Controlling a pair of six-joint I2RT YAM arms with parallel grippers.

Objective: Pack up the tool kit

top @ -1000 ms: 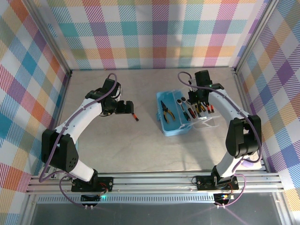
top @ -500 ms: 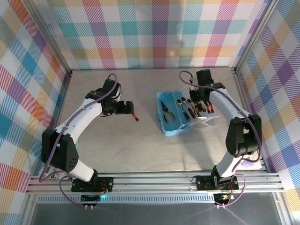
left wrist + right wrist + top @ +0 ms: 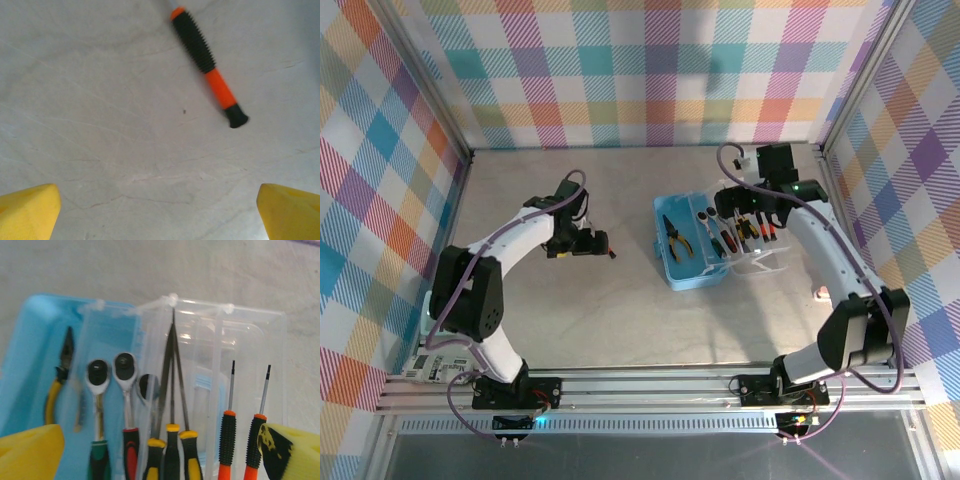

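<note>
While hanging low over bare tabletop (image 3: 100,125), grips nothing: L gripper (image 3: 160,215), yellow pads (image 3: 27,212) at full spread, zero btwn them. Just ahead, flat on the table at a slant: loose orange-black precision screwdriver (image 3: 207,65), apart from both pads. Prob. lined up for a pick. Wide jaws suit straddling the slim handle, but a move fwd + down seems needed first.

R gripper (image 3: 160,455): likewise wide open + empty, poised over the kit's right side, handles pointing toward its cam. Underneath, side by side: two ratchet wrenches (image 3: 97,390), three slim yellow-black-handled pointed tools (image 3: 172,370) (files or screwdrivers, can't tell), two more orange-black drivers (image 3: 227,425), tips pointing away. Rows parallel, presumably so everything fits flat once shut.

Light-blue box (image 3: 685,278): right of table centre, well apart from the loose driver. Clear lid (image 3: 765,262) folded open to the right, lying beside it, which leaves the top free for dropping tools in. Yellow-handled pliers (image 3: 675,235) in box's left part. Drivers seen over clear plastic; lid or clear tray, can't tell.

Est.: nearly packed. One tool outside, lid not yet closed.
</note>
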